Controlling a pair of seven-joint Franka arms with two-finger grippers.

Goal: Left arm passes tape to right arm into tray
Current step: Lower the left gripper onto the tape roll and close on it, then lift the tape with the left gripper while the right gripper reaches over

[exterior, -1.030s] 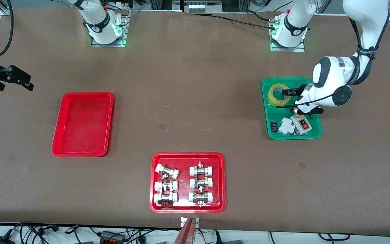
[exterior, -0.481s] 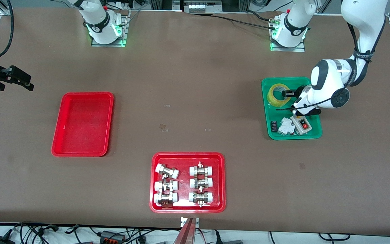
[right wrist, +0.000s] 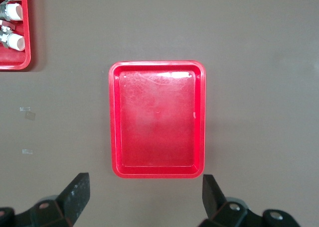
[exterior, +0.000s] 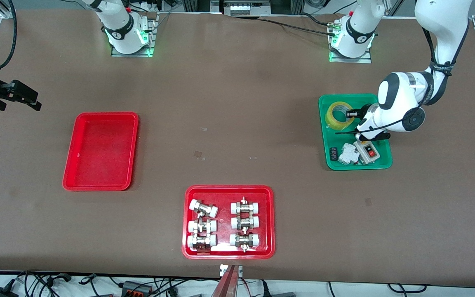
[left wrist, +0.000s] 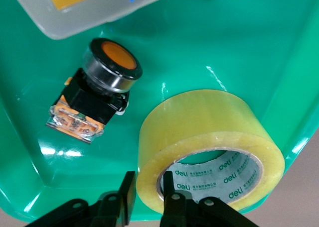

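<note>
Brown table [exterior: 237, 123]: left gripper [left wrist: 148, 197] pinching the tape [left wrist: 209, 147] wall in green tray [exterior: 324, 136], right gripper [right wrist: 144, 197] waiting wide open above red tray [right wrist: 157, 120]

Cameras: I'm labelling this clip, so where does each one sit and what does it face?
Front view: high across the table, facing both arm bases; left hand on the tape in the green tray.
Left wrist view: over the green tray; its fingers pinch the tape's wall.
Right wrist view: above the red tray, open fingers.
Shared: tape; red tray.

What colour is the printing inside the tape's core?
Green on white, on the tape core; clearest in the left wrist view.
</note>
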